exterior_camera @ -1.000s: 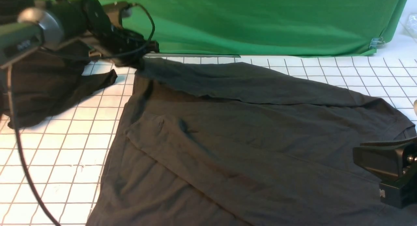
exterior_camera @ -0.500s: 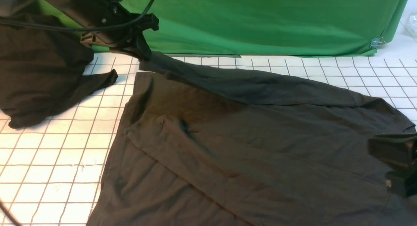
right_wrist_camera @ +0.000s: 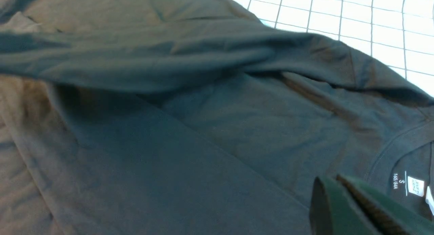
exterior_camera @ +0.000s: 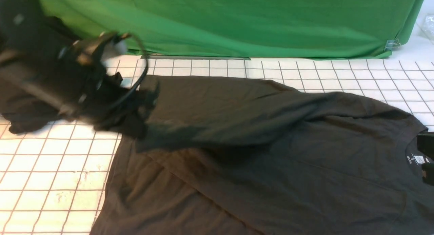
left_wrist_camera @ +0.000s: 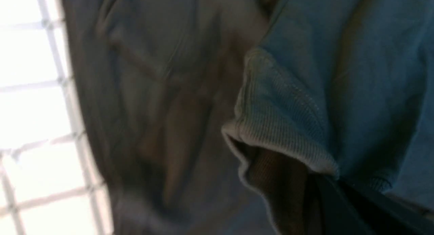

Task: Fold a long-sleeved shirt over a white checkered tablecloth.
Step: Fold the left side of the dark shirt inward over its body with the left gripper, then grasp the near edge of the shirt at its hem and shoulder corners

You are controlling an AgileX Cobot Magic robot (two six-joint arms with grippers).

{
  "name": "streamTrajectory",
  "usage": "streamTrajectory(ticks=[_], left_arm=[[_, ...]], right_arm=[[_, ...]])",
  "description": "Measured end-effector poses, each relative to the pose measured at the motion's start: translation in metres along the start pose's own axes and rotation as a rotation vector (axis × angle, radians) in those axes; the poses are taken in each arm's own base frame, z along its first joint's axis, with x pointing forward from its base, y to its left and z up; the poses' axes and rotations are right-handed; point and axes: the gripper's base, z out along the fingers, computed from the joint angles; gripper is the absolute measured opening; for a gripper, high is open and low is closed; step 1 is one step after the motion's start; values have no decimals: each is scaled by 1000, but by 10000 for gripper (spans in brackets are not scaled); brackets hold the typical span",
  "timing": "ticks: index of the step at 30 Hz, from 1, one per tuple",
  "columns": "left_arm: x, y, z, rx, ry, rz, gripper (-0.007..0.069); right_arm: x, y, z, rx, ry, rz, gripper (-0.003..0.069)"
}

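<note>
Left fingers [left_wrist_camera: 356,214]: black, clamped on the ribbed cuff [left_wrist_camera: 278,126] of one sleeve [exterior_camera: 237,109]. The cuff's edge curls over the finger and gapes open beside it. From this grip the sleeve runs off as a long, wrinkled band, lifted clear of the shirt's body near the fingers. It meets the shoulder over by the right fingers. The left arm is blurred in the front view, with a black cable [exterior_camera: 140,75] looped over it. Right fingers [right_wrist_camera: 325,211]: black, pressed together, with nothing seen between them. They sit close by the collar [right_wrist_camera: 383,153]; they are held clear above the cloth. A small white label [right_wrist_camera: 415,186] lies inside the neck, just beside these fingers. Shirt [exterior_camera: 271,167]: dark charcoal, its body spread flat below and between both pairs of fingers, lying on the tablecloth [exterior_camera: 51,167]. Tablecloth: white with a thin dark grid, bare on the outer side of the left fingers and beyond the shoulder. Heap [exterior_camera: 30,92]: black cloth, on the tablecloth behind the left arm, away from the shirt. Backdrop [exterior_camera: 237,21]: plain green, hanging along the tablecloth's far edge, beyond both pairs of fingers. Clip [exterior_camera: 392,44]: at the backdrop's lower corner, well beyond the right fingers.
</note>
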Motion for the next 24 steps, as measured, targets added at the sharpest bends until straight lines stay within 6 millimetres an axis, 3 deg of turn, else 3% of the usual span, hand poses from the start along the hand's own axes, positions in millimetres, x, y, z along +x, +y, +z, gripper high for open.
streamTrajectory(ticks=[4,6,12,21,24], left_arm=[[22,8,4,-35,16,-6,15],[36,16,16,-57,50,-16,15],[49,24,28,-78,64,-15,34],[56,28,28,-113,139,85,363],[66,31,26,-146,233,67,426]], right_arm=[[0,0,0,0,0,0,3],[0,0,0,0,0,0,3],[0,0,0,0,1,2,3],[3,0,0,3,35,5,8],[4,0,0,5,49,5,10]])
